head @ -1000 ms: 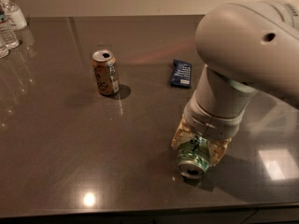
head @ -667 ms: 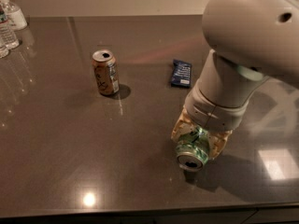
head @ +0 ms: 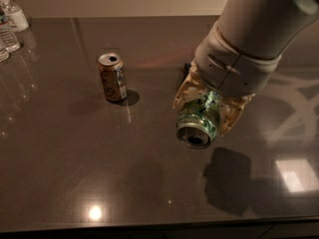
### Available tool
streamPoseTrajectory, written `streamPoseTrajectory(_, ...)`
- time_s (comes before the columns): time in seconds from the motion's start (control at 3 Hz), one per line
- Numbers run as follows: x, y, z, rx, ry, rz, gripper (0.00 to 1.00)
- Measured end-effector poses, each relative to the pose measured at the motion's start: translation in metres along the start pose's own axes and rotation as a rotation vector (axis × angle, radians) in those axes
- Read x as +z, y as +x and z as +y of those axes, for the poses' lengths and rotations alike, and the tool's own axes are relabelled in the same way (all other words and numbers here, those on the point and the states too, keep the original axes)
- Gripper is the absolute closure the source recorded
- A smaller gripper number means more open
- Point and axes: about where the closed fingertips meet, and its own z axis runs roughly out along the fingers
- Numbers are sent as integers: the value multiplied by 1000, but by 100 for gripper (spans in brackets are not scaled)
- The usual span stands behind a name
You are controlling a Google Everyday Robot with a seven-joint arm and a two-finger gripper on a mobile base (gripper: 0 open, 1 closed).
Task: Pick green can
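Observation:
The green can (head: 199, 118) has a dark scribbly pattern and a silver end that faces the camera. My gripper (head: 205, 107) is shut on it from both sides and holds it in the air above the dark table (head: 75, 173). The can's shadow lies on the table below and to the right. My large pale arm comes down from the upper right and hides the gripper's upper part.
A tan-gold can (head: 112, 76) stands upright on the table to the left. Clear water bottles (head: 10, 24) stand at the far left corner. The table's front edge runs along the bottom of the view.
My gripper has risen with the green can, lifting it off the table and toward the camera. The dark blue packet behind it is now hidden by my arm.

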Motion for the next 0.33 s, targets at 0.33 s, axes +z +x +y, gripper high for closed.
streamPoseTrajectory(0.33, 0, 0, 0, -1, 1, 2, 100)
